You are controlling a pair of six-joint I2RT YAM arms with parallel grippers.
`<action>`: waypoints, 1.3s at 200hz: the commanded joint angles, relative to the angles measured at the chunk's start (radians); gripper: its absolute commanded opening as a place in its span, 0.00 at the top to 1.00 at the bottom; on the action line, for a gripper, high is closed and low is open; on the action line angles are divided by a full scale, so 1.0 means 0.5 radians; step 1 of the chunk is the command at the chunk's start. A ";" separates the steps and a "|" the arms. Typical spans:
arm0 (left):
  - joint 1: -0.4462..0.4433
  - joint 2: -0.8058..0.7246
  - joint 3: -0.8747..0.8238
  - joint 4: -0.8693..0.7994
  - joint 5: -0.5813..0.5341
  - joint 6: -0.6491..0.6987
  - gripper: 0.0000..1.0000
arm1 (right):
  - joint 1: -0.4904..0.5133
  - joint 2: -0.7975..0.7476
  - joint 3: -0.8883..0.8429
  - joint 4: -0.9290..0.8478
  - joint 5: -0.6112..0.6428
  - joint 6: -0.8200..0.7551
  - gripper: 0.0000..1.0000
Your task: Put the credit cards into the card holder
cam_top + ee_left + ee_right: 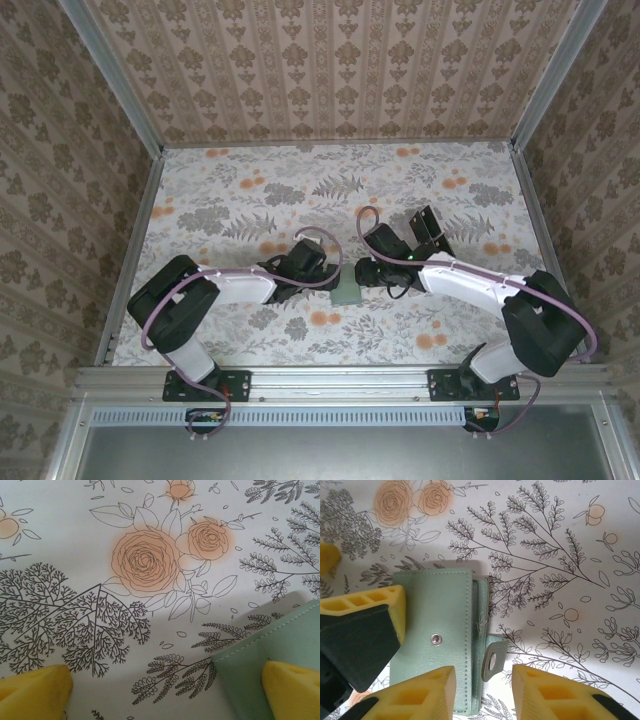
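Brown patterned walls (330, 60) close in a tabletop (230, 190) covered with a cloth printed in grey ferns and orange roses. A metal rail (340, 380) runs along the near edge, where both arms are bolted.

The wallet (348, 292), pale green and stitched, lies flat near the middle of the tabletop, between the two arms, which meet over it from either side. Its front flap is closed. A silver press stud (436, 639) sits on its face, and a short strap (492, 661) with a metal snap sticks out loose from its right edge.

The left pincer (162, 695) is released, its yellow fingers spread wide. One finger (292, 690) sits over a corner of the wallet and the other (32, 690) is well off to the side over bare cloth. From the right wrist, that first finger covers the wallet's left edge.

The right pincer (482, 695) is closing and grasps nothing. Its jaws are parted, with the loose strap and some bare cloth showing between them. One finger (415, 695) overlaps the wallet's lower edge. Whether it touches the wallet I cannot tell.

Behind the right arm, a dark angular thing (428, 225) stands on the tabletop, too small to make out.
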 commanded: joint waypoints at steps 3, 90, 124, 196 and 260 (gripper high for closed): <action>0.012 0.098 -0.039 -0.028 -0.008 -0.043 0.00 | -0.002 0.067 0.087 -0.073 0.073 -0.073 0.68; 0.009 0.090 -0.063 -0.013 -0.006 -0.051 0.00 | -0.003 0.128 0.078 -0.076 0.081 -0.082 0.97; 0.008 0.089 -0.065 -0.012 -0.010 -0.049 0.00 | -0.009 0.081 0.036 -0.048 0.043 -0.062 1.00; 0.008 0.093 -0.065 -0.001 -0.005 -0.046 0.00 | -0.040 -0.031 -0.093 0.250 -0.295 0.094 1.00; 0.001 0.101 -0.069 0.002 0.003 -0.058 0.00 | -0.037 0.130 -0.112 0.471 -0.434 0.208 1.00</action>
